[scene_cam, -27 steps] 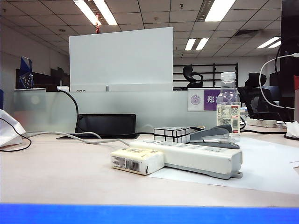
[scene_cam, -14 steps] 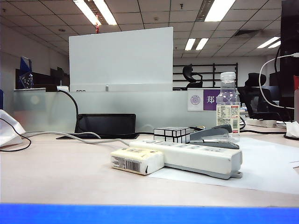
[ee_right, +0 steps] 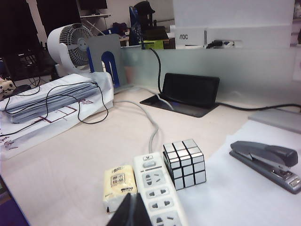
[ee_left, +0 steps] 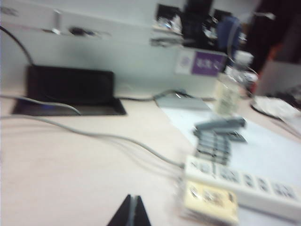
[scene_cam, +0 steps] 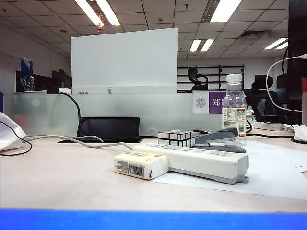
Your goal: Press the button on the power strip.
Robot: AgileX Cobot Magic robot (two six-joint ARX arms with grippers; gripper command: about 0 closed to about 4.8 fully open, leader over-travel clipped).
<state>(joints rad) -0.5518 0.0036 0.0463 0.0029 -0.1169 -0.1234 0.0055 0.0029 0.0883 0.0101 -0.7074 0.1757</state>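
Zero contact with the button so far, judging by how things lay. Found the long off-white plastic power strip (scene_cam: 201, 160) lying flat on the pale desk, half on a white paper sheet (scene_cam: 273, 172), with its grey cord (ee_right: 150, 122) running off from the button end. Spotted the small grey rocker button (ee_right: 149, 164) on the strip's top face, right by that cord end and ahead of the first socket. Noted a small cream packet with a barcode (scene_cam: 140, 165) touching the strip's long side at the same end, a black-and-silver mirror cube (ee_right: 184, 162) just beside the strip on the opposite side, a grey metal stapler (ee_right: 265, 157) further out beyond the cube, and a clear plastic water bottle (scene_cam: 234, 109) well behind the strip.

Saw neither arm in the exterior view. Placed the right gripper (ee_right: 131, 209) above the strip's near end, fingers pressed together to a point and holding nothing, short of the button. Placed the left gripper (ee_left: 133, 212) off to the cord side of the strip, near it but apart, jaws likewise closed tight and empty; could tell little more through the blur there.

Judged the whole press left to do: bring the closed right tip forward over the rocker, lower, push, and lift clear without nudging the packet.
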